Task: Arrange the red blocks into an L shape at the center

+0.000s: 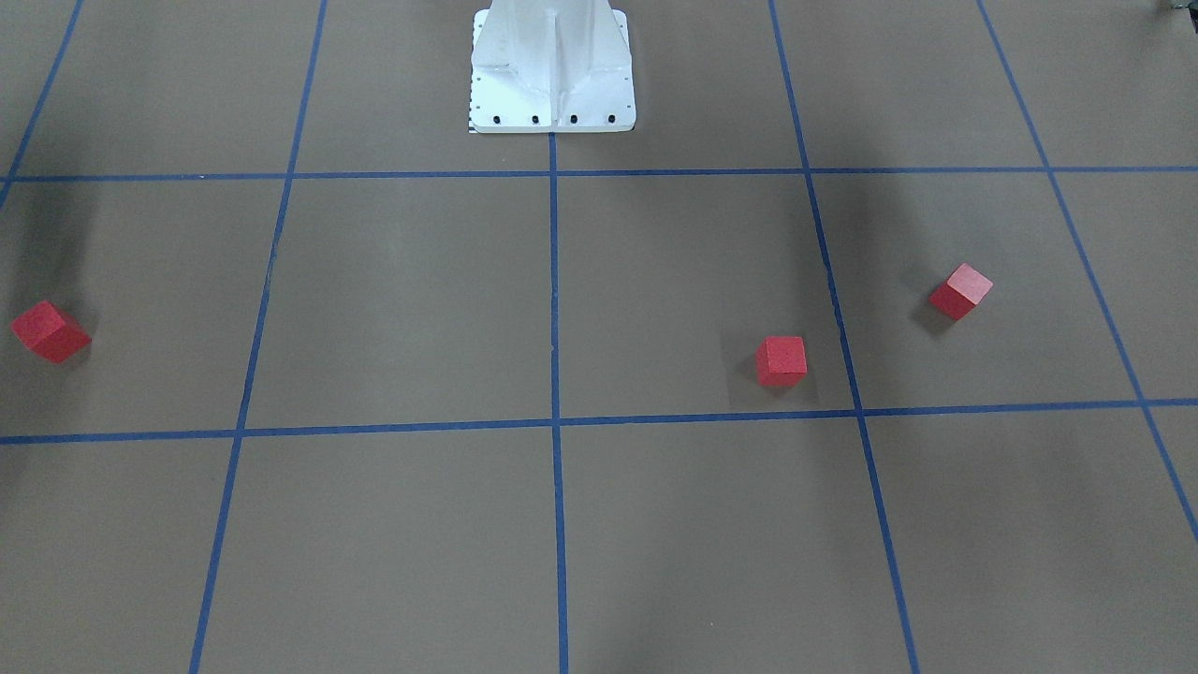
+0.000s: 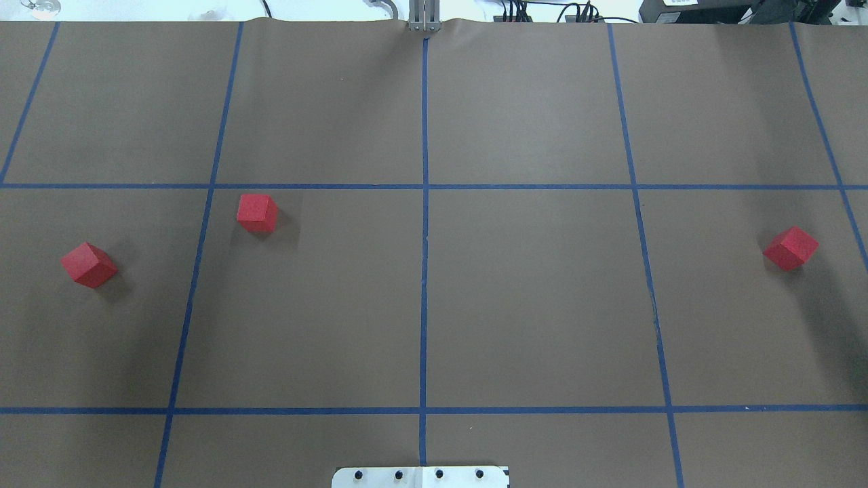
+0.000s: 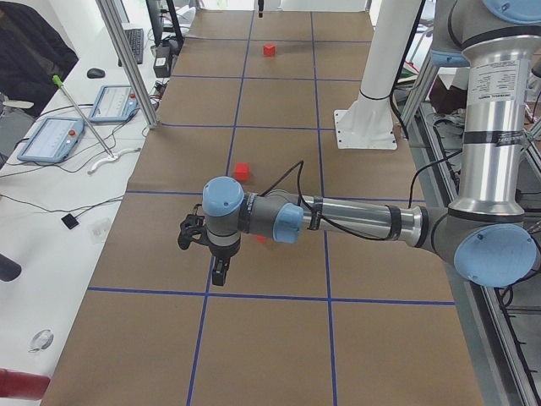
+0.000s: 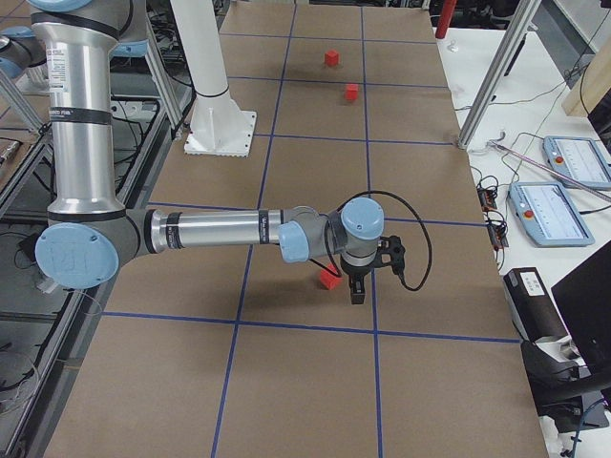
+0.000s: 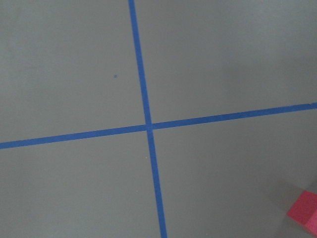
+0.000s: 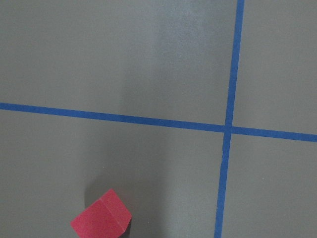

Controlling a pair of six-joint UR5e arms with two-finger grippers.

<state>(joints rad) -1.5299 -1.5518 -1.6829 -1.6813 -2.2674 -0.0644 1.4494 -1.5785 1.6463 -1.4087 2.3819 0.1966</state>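
Three red blocks (image 1: 781,360) lie scattered on a brown tabletop (image 2: 542,325) marked with a blue tape grid (image 2: 424,122); none is at the center yet. From overhead, left to right:

- **The far-left block** (image 2: 89,265) sits in the outer cell, turned corner-on.
- **The second block** (image 2: 258,213) sits in the left middle cell, nearly square to the lines.
- **The center** (image 2: 424,298) lies where the middle tape line runs.
- **The far-right block** (image 2: 790,248) sits well apart in the outer right cell, also turned.

The left arm (image 3: 355,218) hovers near the far-left block. The right arm (image 4: 220,232) hovers just beside the far-right one. Both show only in the side views, so I cannot tell whether their jaws are wide or narrow.

A first pickup looks likely. To do it well, turn the wrist so the jaws meet two flat faces, not corners. Descend straight, then set the block square to the middle line, leaving room for the others to sit flush.

Around the tabletop are a white metal base (image 2: 420,476) at the robot's edge and a side bench (image 3: 51,211) with two tablets (image 3: 49,139). There are also silver frame posts (image 3: 127,63), and cables (image 2: 542,10) along the far edge.
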